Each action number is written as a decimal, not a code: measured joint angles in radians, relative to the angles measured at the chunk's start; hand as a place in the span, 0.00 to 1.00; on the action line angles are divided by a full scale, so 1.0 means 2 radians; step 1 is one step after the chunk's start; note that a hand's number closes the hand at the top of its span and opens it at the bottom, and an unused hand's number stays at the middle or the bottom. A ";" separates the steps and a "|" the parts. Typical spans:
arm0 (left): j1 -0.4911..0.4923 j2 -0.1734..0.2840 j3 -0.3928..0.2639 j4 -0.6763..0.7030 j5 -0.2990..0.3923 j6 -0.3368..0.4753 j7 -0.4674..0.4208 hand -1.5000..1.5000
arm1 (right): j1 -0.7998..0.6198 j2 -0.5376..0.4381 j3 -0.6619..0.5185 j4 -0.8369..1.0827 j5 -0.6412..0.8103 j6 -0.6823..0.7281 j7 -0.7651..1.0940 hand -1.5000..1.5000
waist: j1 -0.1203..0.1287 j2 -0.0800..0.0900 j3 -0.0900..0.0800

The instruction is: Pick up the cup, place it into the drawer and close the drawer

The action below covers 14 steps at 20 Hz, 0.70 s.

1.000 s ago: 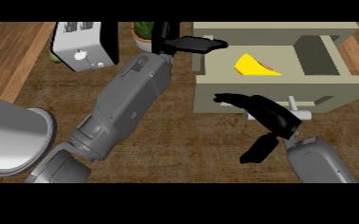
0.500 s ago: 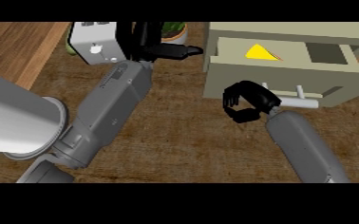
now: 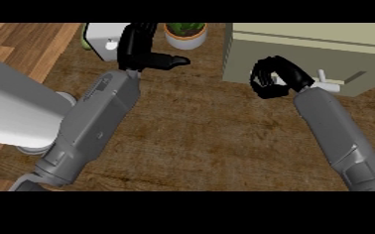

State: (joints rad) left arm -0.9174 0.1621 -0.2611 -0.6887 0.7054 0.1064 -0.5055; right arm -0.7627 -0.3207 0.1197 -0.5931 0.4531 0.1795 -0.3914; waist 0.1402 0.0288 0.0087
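The boxy beige drawer cabinet (image 3: 307, 54) sits shut on the wood-grain counter (image 3: 205, 129). Right black hand (image 3: 275, 77) is curled up empty against its front, while left hand (image 3: 143, 52) hangs open-fingered near the white-potted plant (image 3: 184, 33).

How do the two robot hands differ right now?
The left robot hand is stretched open, fingers straight and thumb sticking sideways, near the potted plant. The right robot hand is curled shut, holding nothing visible, in front of the beige drawer unit. Both are black, on grey forearms.
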 measured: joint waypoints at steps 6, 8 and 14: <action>0.021 0.014 -0.005 -0.016 -0.002 -0.020 0.002 0.00 | -0.008 -0.004 -0.020 0.019 -0.026 0.030 -0.015 1.00 | 0.006 0.000 0.002; 0.025 0.014 -0.007 -0.021 -0.002 -0.023 0.002 0.00 | -0.010 -0.006 -0.024 0.021 -0.035 0.045 -0.016 1.00 | 0.007 0.001 0.002; 0.036 0.024 -0.009 -0.033 0.000 -0.041 0.006 0.00 | -0.002 -0.019 -0.033 0.013 -0.057 0.086 -0.022 1.00 | 0.017 0.002 0.004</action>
State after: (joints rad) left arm -0.8458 0.2102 -0.2788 -0.7550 0.7051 0.0250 -0.4926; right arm -0.7658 -0.3593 0.0538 -0.5673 0.3387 0.3514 -0.4347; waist 0.1751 0.0334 0.0174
